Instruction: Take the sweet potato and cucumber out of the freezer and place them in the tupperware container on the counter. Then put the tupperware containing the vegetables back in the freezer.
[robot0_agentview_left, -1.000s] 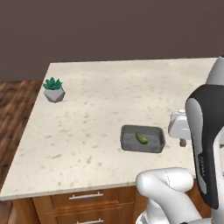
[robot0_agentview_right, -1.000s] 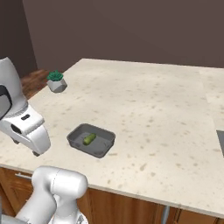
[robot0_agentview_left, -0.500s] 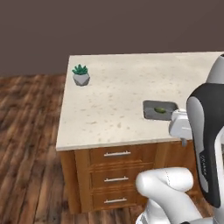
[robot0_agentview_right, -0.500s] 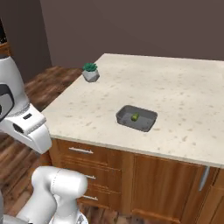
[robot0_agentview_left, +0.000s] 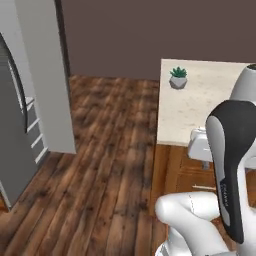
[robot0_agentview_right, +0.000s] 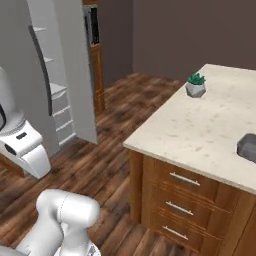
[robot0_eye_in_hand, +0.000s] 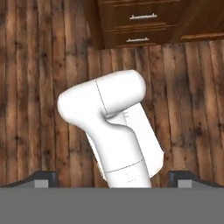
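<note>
The robot's base has turned away from the counter (robot0_agentview_right: 200, 135). Before, both base views looked down on the stone top with the cucumber lying in the tupperware container. Now the freezer (robot0_agentview_left: 30, 100) stands at the left of the left base view, door open, pale shelves showing. The tupperware container (robot0_agentview_right: 247, 146) sits at the right edge of the right base view. The gripper (robot0_eye_in_hand: 112, 178) points down at the wood floor (robot0_agentview_left: 105, 165), jaws wide apart, holding nothing. The sweet potato is likely next, from the freezer.
</note>
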